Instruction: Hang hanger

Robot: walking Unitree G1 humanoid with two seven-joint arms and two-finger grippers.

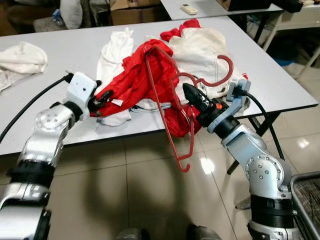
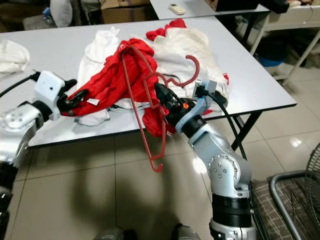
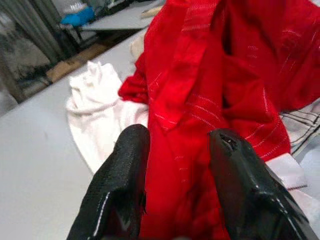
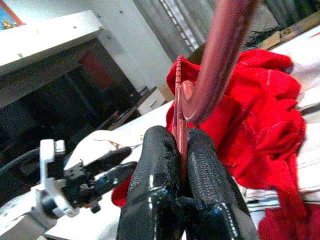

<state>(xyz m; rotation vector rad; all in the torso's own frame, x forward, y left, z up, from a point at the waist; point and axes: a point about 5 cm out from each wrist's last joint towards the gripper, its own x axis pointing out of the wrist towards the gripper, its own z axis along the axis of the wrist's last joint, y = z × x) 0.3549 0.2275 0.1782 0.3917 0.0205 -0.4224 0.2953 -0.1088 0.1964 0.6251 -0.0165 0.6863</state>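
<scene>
A dark red plastic hanger (image 1: 170, 107) stands tilted over the table's front edge, one end hooked low (image 1: 184, 165) toward the floor, its top hook (image 1: 223, 75) curling over the white clothes. My right gripper (image 1: 192, 93) is shut on the hanger's bar, its fingers (image 4: 160, 170) pinching the thin red edge. A red garment (image 1: 132, 80) lies bunched on the grey table (image 1: 60, 55), partly threaded by the hanger. My left gripper (image 1: 102, 97) is open at the garment's left edge, red cloth (image 3: 180, 150) lying between its fingers (image 3: 125, 170).
White clothes (image 1: 200, 50) lie heaped behind the red garment, and another white piece (image 1: 22, 57) rests at the table's far left. A remote (image 1: 189, 8) sits on a second table behind. A wire basket (image 1: 307, 200) stands on the tiled floor at right.
</scene>
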